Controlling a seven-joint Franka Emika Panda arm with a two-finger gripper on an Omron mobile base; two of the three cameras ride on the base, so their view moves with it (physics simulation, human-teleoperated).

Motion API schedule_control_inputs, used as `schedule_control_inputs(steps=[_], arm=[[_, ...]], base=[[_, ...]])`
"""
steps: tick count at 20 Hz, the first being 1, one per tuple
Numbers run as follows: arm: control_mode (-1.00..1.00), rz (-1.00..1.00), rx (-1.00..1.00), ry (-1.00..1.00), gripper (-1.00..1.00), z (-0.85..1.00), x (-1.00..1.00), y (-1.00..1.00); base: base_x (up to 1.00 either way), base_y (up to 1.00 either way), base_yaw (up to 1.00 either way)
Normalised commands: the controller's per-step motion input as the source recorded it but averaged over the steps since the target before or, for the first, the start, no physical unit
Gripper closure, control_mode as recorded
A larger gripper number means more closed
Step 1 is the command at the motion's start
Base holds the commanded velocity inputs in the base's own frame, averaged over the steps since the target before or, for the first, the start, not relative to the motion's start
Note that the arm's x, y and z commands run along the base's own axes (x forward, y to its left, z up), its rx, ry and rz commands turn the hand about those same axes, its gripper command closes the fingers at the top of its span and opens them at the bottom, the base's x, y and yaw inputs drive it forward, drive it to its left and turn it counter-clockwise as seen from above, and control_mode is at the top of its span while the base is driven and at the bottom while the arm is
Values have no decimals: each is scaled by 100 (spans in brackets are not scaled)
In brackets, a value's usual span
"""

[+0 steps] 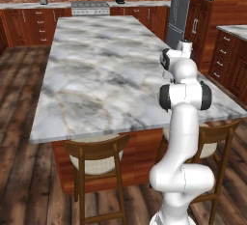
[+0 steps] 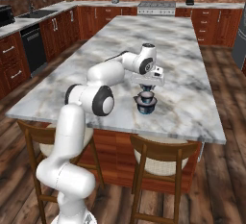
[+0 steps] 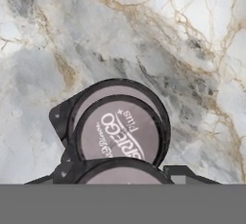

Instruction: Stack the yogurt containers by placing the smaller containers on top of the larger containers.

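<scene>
Hand (image 2: 147, 92) hangs straight down over the near right part of the marble surface (image 2: 182, 40), with a smaller container (image 2: 147, 94) between its fingers, so it appears to be grasping that cup just above another small one already stacked on the larger container (image 2: 146, 105). Whether the held cup already rests on the stacked small one or sits a touch above it I cannot tell; the two overlap in the right base view.

All three cups look light and stiff, thin plastic probably, with smooth round sides that could slip or turn in a pinch. A hold across the small cup's body, below its rim, seems safest (the flat pale lids (image 3: 119, 132) give nothing to grip). Stacked, the held one may slide on the lid below if set off-centre.

In the hand view the nearest cup is cut off at the bottom, and the fingertips cannot be made out. From the left base view the arm's own links cover all three cups.
</scene>
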Motion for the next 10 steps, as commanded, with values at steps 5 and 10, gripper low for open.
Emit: schedule_control_inputs(steps=[5, 10], arm=[[-100, 0, 0, 0, 100, -7, 0, 0], [-100, 0, 0, 0, 100, -10, 1, 0]], base=[[0, 0, 0], [0, 0, 0]])
